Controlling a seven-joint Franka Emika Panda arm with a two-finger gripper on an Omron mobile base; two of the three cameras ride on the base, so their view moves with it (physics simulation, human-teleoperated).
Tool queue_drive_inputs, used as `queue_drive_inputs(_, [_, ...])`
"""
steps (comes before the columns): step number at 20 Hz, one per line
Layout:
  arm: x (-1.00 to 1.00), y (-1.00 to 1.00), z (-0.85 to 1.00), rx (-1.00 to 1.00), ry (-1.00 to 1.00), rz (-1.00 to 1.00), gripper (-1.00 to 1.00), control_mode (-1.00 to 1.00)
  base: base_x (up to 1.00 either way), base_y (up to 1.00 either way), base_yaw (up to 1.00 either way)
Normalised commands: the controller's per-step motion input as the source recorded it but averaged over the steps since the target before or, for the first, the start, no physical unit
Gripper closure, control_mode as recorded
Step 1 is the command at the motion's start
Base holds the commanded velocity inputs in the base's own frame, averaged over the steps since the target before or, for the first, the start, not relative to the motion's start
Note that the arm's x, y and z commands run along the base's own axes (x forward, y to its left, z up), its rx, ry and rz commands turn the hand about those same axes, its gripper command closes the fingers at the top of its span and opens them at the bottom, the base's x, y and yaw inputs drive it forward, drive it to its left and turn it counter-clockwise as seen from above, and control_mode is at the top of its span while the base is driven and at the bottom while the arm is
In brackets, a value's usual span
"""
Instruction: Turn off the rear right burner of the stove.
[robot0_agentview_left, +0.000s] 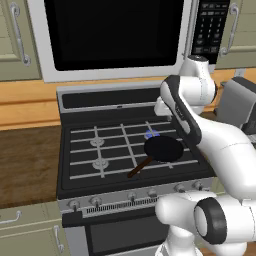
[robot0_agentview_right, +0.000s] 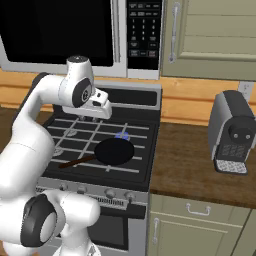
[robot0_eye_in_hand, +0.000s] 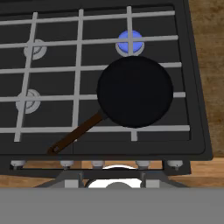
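Stove (robot0_eye_in_hand: 199, 131) as landmark, rear right burner (robot0_eye_in_hand: 130, 42) glowing blue at its back right, black frying pan (robot0_eye_in_hand: 134, 91) just in front of the flame, knob row (robot0_eye_in_hand: 94, 164) along its front edge, wooden counter (robot0_eye_in_hand: 210, 52) to its right, gripper (robot0_agentview_right: 101, 106) high above its front, finger opening cannot be told

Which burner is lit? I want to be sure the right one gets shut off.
The rear right burner of the stove: it alone glows blue, just behind the frying pan. The two left burners show plain grey caps.
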Motion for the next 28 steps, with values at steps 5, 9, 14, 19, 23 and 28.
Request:
queue_drive_inputs(5, [-0.41, 0.01, 0.0, -0.02, -0.05, 0.0, -1.0, -1.0, 0.0, 0.0, 0.0])
queue_drive_inputs(9, [-0.48, 0.04, 0.0, -0.04, -0.11, 0.01, -1.0, -1.0, 0.0, 0.0, 0.0])
queue_drive_inputs(14, [-0.04, 0.0, 0.0, 0.0, -0.02, 0.0, -1.0, -1.0, 0.0, 0.0, 0.0])
queue_drive_inputs(19, [-0.12, 0.06, 0.0, -0.01, -0.01, 0.0, -1.0, -1.0, 0.0, 0.0, 0.0])
queue_drive_inputs(23, [-0.22, 0.18, 0.0, -0.03, -0.01, 0.0, -1.0, -1.0, 0.0, 0.0, 0.0])
queue_drive_inputs(28, [0.0, 0.24, 0.0, 0.0, 0.0, 0.0, -1.0, -1.0, 0.0, 0.0, 0.0])
